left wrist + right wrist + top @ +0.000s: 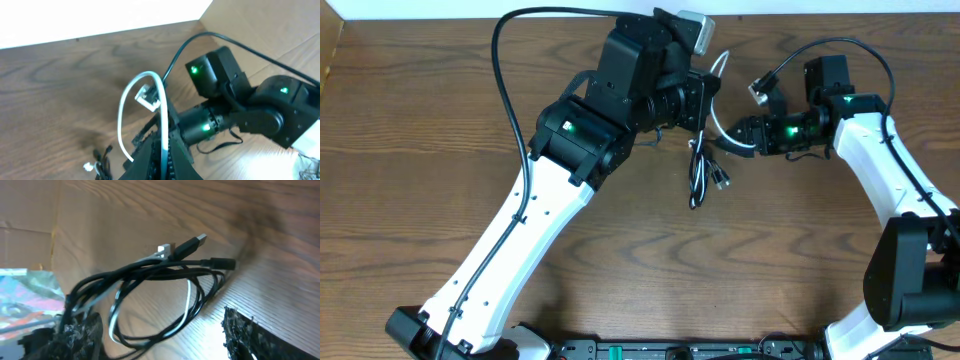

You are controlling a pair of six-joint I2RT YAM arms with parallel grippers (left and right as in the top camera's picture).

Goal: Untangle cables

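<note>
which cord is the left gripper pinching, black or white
The white cord, looping up from the shut left gripper; the black cord sits lower, outside its grip.

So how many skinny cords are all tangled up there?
2. The white cord loops up out of the left pincer. The black cord hangs in loops above the table, in the middle. Some bits may be hidden.
</note>
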